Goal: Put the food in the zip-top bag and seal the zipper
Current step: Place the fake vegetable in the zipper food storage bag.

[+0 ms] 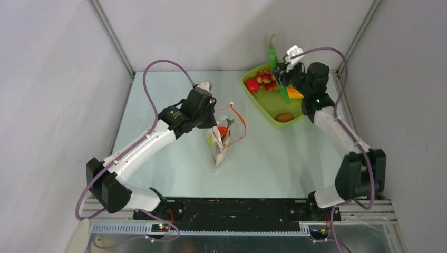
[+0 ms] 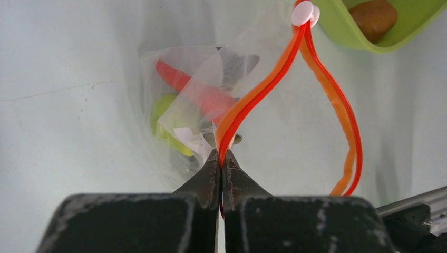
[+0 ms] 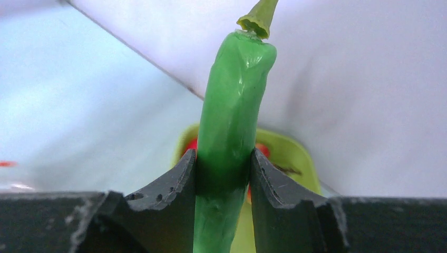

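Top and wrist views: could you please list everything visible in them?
table: 1, pale green, under everything
walls: 3, grey-white, around table
bag: 1, clear, mid-table
zipper: 1, orange-red, bag mouth, open
slider: 1, white, zipper's far end
fish: 1, grey, in bag
red piece: 1, red, in bag
green piece: 1, yellow-green, in bag
tray: 1, lime, far right
grapes: 1 bunch, red, in tray
apple: 1, red, tray's left corner
mango: 1, orange, in tray
kiwi: 1, brown, tray's near end
chili pepper: 1, green, held over tray
arms: 2, white and black, near edge
left end effector: 1, black, shut on zipper
right end effector: 1, black, shut on chili pepper
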You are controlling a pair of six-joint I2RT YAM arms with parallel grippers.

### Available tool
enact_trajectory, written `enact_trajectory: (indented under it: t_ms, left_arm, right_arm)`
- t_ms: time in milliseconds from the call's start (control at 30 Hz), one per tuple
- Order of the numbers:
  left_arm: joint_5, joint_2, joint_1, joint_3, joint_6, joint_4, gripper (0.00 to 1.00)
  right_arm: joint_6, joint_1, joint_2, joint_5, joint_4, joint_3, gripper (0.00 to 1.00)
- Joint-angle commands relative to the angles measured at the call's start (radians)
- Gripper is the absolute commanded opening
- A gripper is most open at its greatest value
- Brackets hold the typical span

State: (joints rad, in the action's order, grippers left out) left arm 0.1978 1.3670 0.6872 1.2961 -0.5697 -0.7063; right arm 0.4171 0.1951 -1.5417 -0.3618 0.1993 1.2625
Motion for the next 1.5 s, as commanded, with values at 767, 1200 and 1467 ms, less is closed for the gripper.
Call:
enact_trajectory:
  t_ms: [767, 1200, 1467]
  left_arm:
    - [-0.151, -0.117, -0.019, -0.086, -0.131, 0.092, 0.00]
    - [-0.132, -0.166, -0.018, -0.101, -0.157, 0.091, 0.00]
    - [-0.108, -0.193, -0.019, -0.111, -0.159, 0.079, 0.00]
  right_arm:
    - [-0.617, 0.628, 0.222, 0.289, 1.070, -0.586, 0.00]
    - [-0.443, 0.805, 0.154, 0.479, 0.955, -0.640, 0.00]
    - [-0.420, 0.877, 0.139, 0.589, 0.834, -0.640, 0.00]
